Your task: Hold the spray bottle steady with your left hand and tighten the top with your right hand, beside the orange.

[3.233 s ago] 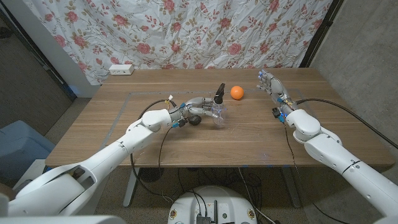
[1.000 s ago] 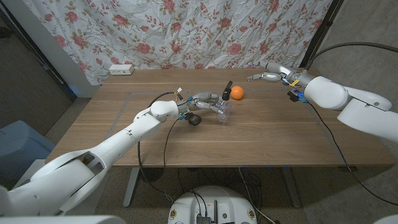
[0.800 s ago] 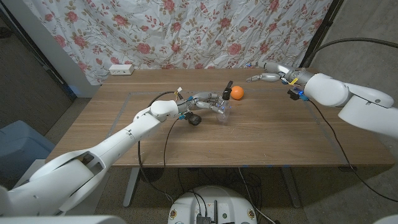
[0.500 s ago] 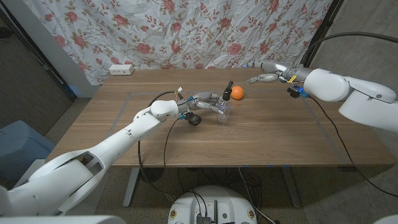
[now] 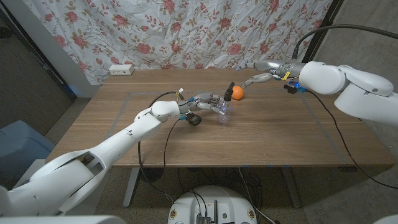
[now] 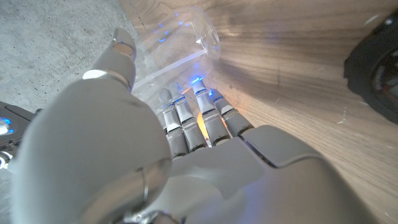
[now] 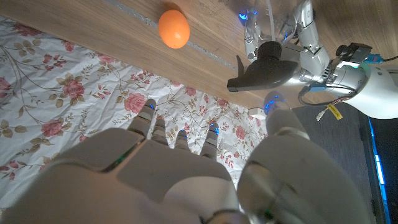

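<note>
A clear spray bottle (image 5: 222,112) stands near the table's middle with its black trigger top (image 5: 229,89) tilted up. My left hand (image 5: 207,102) grips the bottle's body from its left; in the left wrist view its fingers (image 6: 194,118) curl round the clear plastic (image 6: 180,46). The orange (image 5: 237,93) lies just right of the top. My right hand (image 5: 258,73) hovers behind and right of the orange, holding nothing, fingers apart. The right wrist view has my right hand (image 7: 186,180) low, with the orange (image 7: 173,28) and the black top (image 7: 264,68) beyond it.
A small black round object (image 5: 194,120) lies on the table close to my left wrist, also seen as a black object (image 6: 373,68) in the left wrist view. A white power strip (image 5: 121,70) sits at the back left edge, before the floral curtain.
My right hand has swung left across the back of the table toward the orange and the bottle's top. The left hand and the bottle have stayed put in the last second.
</note>
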You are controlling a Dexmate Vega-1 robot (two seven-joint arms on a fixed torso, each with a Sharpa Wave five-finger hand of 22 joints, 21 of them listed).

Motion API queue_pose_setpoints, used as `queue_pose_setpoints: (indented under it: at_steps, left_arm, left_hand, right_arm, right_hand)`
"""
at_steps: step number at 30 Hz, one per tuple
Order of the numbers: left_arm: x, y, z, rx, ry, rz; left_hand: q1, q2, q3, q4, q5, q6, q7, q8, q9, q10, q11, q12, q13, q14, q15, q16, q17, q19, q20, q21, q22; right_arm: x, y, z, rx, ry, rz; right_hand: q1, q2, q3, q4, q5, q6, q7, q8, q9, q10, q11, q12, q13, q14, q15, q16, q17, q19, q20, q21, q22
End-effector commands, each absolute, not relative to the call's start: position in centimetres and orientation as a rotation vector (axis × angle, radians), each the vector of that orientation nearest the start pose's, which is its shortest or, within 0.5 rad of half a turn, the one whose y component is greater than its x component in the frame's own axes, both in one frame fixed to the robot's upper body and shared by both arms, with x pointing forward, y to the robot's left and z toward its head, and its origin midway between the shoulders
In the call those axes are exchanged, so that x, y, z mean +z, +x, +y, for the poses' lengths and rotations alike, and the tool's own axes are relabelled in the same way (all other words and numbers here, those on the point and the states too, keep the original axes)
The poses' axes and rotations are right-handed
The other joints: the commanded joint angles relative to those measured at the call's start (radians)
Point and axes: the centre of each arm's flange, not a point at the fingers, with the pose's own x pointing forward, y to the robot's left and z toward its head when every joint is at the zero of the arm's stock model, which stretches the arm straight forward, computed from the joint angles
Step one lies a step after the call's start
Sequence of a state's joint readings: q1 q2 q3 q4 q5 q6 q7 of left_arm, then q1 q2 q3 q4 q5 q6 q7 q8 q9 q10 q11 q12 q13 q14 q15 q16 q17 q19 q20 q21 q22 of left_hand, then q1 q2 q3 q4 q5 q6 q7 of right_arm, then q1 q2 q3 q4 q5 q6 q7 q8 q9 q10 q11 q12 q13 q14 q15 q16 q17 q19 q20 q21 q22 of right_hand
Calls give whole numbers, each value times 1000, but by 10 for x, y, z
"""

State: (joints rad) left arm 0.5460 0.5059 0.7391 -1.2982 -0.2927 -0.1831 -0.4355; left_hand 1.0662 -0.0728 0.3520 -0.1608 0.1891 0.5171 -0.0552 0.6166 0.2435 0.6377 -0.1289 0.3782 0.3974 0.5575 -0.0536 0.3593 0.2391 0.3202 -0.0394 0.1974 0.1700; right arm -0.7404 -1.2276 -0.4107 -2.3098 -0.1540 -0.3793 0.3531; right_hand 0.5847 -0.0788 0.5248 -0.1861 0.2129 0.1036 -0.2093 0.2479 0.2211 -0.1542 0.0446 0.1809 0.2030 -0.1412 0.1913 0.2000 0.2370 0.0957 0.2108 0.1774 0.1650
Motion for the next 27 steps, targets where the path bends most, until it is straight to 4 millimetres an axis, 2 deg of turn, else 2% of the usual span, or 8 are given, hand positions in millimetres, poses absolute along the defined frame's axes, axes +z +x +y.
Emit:
queue_pose_setpoints:
  at_steps: [1,13,27]
  left_arm:
    - [-1,648,105,-826,676,-532]
    - [1,647,105,-829,698,-533]
    - [3,647,106,-829,701,-535]
  left_hand:
    - [-31,75,-7,1,7,26,8,19,20,20,-12,1,6,1,-135,8,5,4,-73,-4,1]
    - [-29,79,-12,-1,8,24,7,22,17,20,-12,-2,11,0,-135,9,4,4,-73,-4,1]
    - [-29,83,-17,-1,8,23,8,27,15,22,-12,-3,15,1,-136,9,1,2,-72,-4,1]
  right_arm:
    - [132,467,-207,294,-1632,-530]
    - [132,476,-197,327,-1670,-511]
    - [127,483,-186,322,-1725,-493]
  right_hand:
    - [8,-15,0,4,-3,10,-6,9,3,-17,2,3,4,-13,1,-2,1,-8,5,0,5]
    - [8,-29,-8,9,-12,10,-6,13,7,-28,8,5,4,-23,4,-1,2,-17,5,1,5]
    - [1,-39,-21,20,-24,29,-2,30,13,-39,14,9,5,-26,2,7,6,-28,4,3,6]
